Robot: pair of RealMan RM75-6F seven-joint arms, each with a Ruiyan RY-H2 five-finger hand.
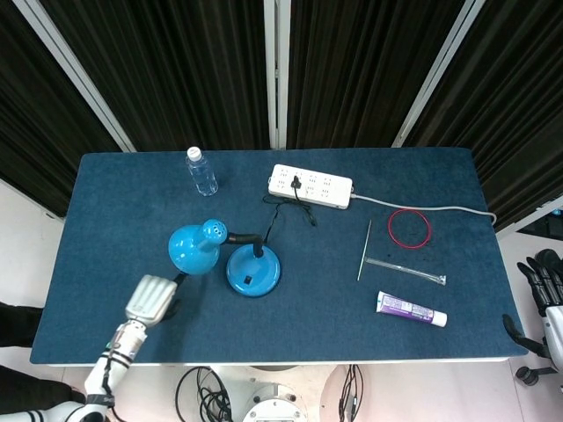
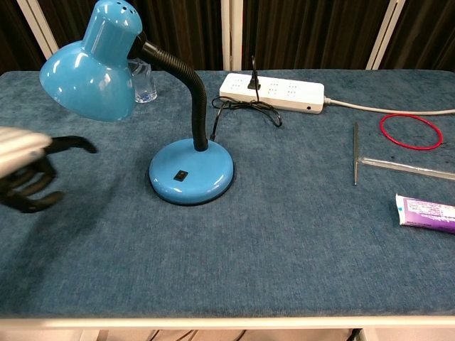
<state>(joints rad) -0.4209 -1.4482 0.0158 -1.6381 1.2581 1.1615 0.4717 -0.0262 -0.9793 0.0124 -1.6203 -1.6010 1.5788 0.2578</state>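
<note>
A blue desk lamp stands left of the table's middle, its round base (image 1: 253, 270) (image 2: 190, 170) carrying a small black switch (image 2: 178, 174). The lamp's shade (image 1: 194, 249) (image 2: 92, 67) leans left on a black gooseneck. My left hand (image 1: 151, 299) (image 2: 25, 170) hovers over the blue table (image 1: 123, 202) left of the base, clear of the lamp. It holds nothing; most fingers are curled in and one dark finger (image 2: 75, 143) points toward the lamp. My right hand (image 1: 543, 283) hangs beyond the table's right edge, fingers apart and empty, seen only in the head view.
A white power strip (image 1: 310, 185) (image 2: 271, 91) with the lamp's plug lies at the back. A water bottle (image 1: 201, 171) (image 2: 144, 82) stands behind the shade. To the right lie a red ring (image 1: 410, 229) (image 2: 410, 131), a thin rod (image 1: 364, 251) (image 2: 355, 162), a clear tube (image 1: 405, 269) (image 2: 405, 168) and a toothpaste tube (image 1: 411, 309) (image 2: 426, 213).
</note>
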